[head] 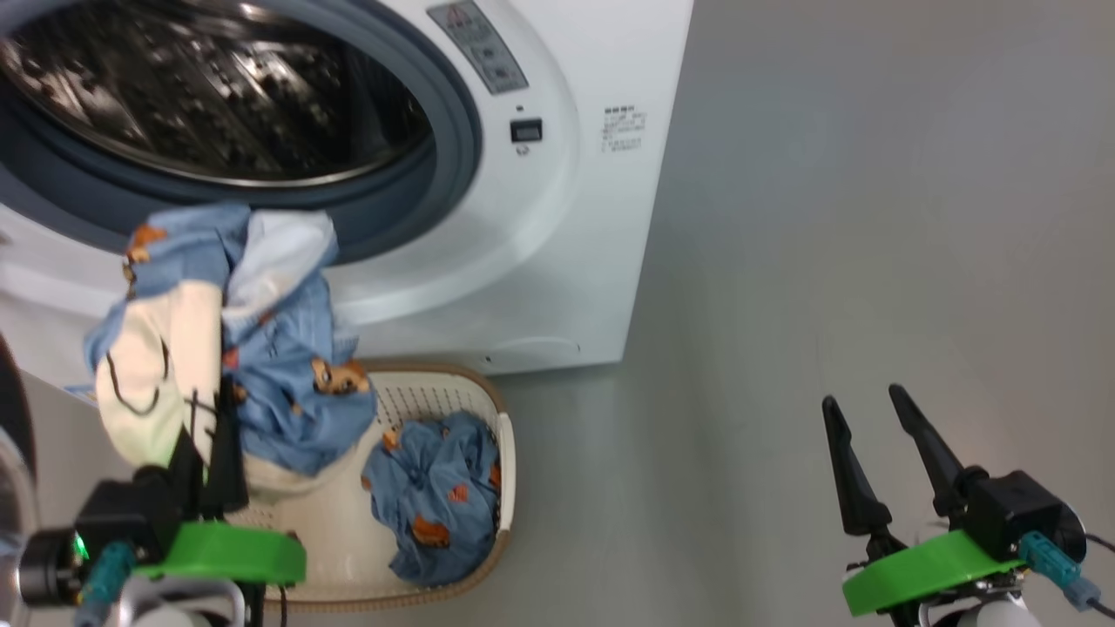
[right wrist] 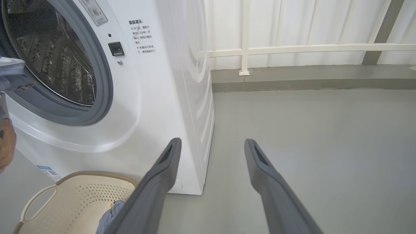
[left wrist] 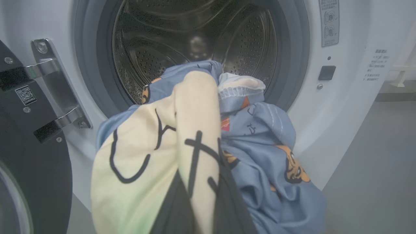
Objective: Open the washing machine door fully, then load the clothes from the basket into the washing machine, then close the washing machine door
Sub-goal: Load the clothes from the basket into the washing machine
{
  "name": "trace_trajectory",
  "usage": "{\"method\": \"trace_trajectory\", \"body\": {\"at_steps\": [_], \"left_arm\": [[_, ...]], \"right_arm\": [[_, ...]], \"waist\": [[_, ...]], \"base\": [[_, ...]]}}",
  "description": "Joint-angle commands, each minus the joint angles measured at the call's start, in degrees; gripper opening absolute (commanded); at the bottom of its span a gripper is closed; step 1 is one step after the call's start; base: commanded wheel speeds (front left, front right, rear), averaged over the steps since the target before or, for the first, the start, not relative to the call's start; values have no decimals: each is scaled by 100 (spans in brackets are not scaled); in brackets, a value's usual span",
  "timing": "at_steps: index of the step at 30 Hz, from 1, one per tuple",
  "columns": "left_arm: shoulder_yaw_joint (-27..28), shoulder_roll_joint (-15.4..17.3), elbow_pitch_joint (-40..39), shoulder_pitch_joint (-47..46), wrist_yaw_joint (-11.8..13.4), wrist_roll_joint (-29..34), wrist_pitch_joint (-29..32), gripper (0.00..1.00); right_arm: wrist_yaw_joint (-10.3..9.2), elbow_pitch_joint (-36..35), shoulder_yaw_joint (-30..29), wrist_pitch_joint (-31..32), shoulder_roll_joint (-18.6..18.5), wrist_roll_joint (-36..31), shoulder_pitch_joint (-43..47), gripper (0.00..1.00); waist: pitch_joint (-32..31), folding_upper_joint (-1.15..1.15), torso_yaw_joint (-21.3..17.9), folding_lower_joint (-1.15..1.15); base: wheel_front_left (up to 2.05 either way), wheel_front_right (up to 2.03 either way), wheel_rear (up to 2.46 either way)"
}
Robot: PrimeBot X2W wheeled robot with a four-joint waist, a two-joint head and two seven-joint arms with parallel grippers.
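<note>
Left tool (head: 206, 402), clamped on the clothes (head: 279, 374), holds them at the lower mouth edge of the washing machine (head: 557, 261), above the basket (head: 506, 453). The door (left wrist: 32, 169) stands swung aside; the right tool (head: 862, 401) gapes wide and empty over open floor (head: 827, 218).

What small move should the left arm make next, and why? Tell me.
Probably carry the left gripper forward and up into the drum before opening it. It is shut on the clothes, which hang outside the opening's lower edge, above the basket; released here, they would likely drop back.
</note>
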Motion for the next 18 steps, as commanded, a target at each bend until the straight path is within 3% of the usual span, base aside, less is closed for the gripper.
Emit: {"method": "trace_trajectory", "body": {"at_steps": [1, 8, 18], "left_arm": [[242, 166, -69, -375, -57, -38, -76, 0], [440, 237, 38, -908, -155, -65, -77, 0], [672, 640, 522, -1825, -418, 71, -77, 0]], "right_arm": [[9, -194, 162, -27, -18, 1, -223, 100], [9, -225, 226, -27, -18, 41, -432, 100], [9, -185, 329, -27, -18, 183, -664, 100]], "waist": [[518, 0, -159, 0], [976, 0, -274, 0], [1372, 0, -539, 0]], "base": [[0, 0, 0], [0, 0, 0], [0, 0, 0]]}}
